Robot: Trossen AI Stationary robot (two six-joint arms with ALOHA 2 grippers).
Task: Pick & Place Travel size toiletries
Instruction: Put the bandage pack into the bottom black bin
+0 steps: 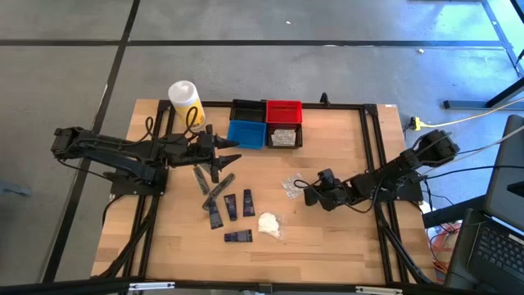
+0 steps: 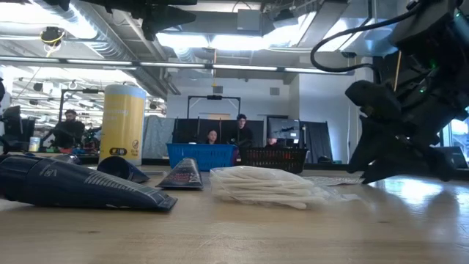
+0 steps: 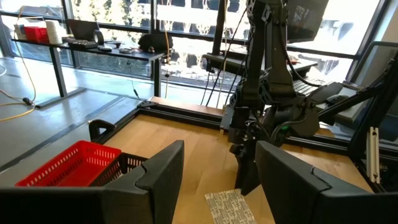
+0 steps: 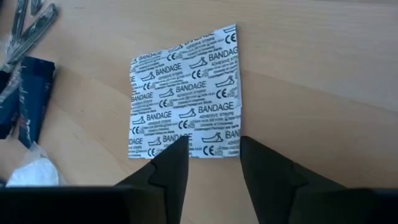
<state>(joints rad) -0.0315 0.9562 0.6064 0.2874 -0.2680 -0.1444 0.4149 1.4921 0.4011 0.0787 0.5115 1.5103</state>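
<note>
The toiletries lie in the table's middle: several dark tubes [image 1: 232, 206], two grey tubes [image 1: 211, 184], a white wad in clear wrap [image 1: 269, 223] and a printed bandage packet [image 1: 292, 187], flat on the wood. My right gripper [image 1: 309, 192] is low at the packet's right side and open. In the right wrist view its fingers [image 4: 171, 162] straddle the packet's [image 4: 183, 93] nearest edge. My left gripper [image 1: 225, 157] hovers open and empty beside the blue bin [image 1: 247, 133], with nothing between its fingers [image 3: 217, 149]. My right gripper slants down from the table's right with its open fingertips [image 4: 177, 149] at the bandage packet's right edge [image 4: 205, 149]. I cannot tell whether they touch it. The packet lies flat on the table.
Black [image 1: 247, 110], red [image 1: 284, 111] and blue bins and a black bin with a packet in it [image 1: 284, 137] sit at the far edge. A yellow container with a white top [image 1: 185, 102] stands left of them. Bare wood lies along the near edge [image 1: 327, 246]. People show beyond the table [image 2: 238, 132].
</note>
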